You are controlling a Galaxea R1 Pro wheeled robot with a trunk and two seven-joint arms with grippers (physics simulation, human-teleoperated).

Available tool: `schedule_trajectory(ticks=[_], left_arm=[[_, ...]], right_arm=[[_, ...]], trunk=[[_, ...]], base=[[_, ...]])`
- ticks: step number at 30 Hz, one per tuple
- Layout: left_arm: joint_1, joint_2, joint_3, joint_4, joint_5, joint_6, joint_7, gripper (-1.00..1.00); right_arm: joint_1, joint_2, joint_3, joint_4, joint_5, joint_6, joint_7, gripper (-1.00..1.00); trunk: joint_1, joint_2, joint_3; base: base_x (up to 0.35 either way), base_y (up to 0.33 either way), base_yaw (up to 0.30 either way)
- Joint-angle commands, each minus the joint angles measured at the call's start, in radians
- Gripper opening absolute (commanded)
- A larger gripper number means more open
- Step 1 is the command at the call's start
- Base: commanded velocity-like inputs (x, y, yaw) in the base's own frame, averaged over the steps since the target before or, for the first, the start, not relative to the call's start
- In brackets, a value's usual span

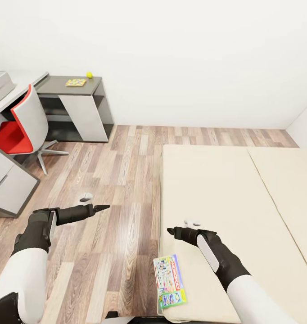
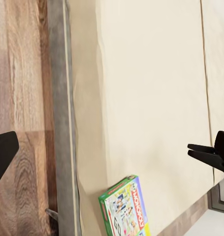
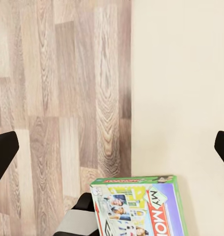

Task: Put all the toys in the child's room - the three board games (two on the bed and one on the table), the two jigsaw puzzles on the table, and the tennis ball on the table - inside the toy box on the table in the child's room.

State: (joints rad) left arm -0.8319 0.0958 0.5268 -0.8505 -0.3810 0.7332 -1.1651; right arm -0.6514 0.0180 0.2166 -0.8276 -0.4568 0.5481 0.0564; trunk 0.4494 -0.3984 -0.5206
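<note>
A flat green-edged Monopoly board game (image 1: 169, 281), printed in blue, white and yellow, is being seen lying at the near corner of the bed (image 1: 225, 189), jutting out over the mattress edge. Just beyond the box, the right gripper (image 1: 170, 231) is being held over the mattress, jaws wide apart and empty. The left gripper (image 1: 106, 207) is being held over the wood floor (image 1: 122, 180) beside the bed; its opening cannot be told. Far from the bed, a jigsaw puzzle (image 1: 76, 82) and tennis ball (image 1: 89, 74) are resting on the table (image 1: 59, 85).
</note>
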Motion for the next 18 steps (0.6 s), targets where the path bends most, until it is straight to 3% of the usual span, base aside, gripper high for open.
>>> schedule_trajectory(ticks=[1, 18], left_arm=[[-0.001, -0.001, 0.004, -0.001, -0.01, 0.008, -0.01, 1.0], [-0.001, -0.001, 0.004, -0.001, -0.01, 0.008, -0.01, 1.0]], right_arm=[[-0.001, 0.0, 0.0, -0.001, 0.001, 0.004, 0.002, 1.0], [-0.001, 0.0, 0.0, -0.001, 0.001, 0.004, 0.002, 1.0]], trunk=[[0.001, -0.002, 0.0], [0.001, -0.002, 0.028]], base=[[0.0, 0.0, 0.0], [0.0, 0.0, 0.0]])
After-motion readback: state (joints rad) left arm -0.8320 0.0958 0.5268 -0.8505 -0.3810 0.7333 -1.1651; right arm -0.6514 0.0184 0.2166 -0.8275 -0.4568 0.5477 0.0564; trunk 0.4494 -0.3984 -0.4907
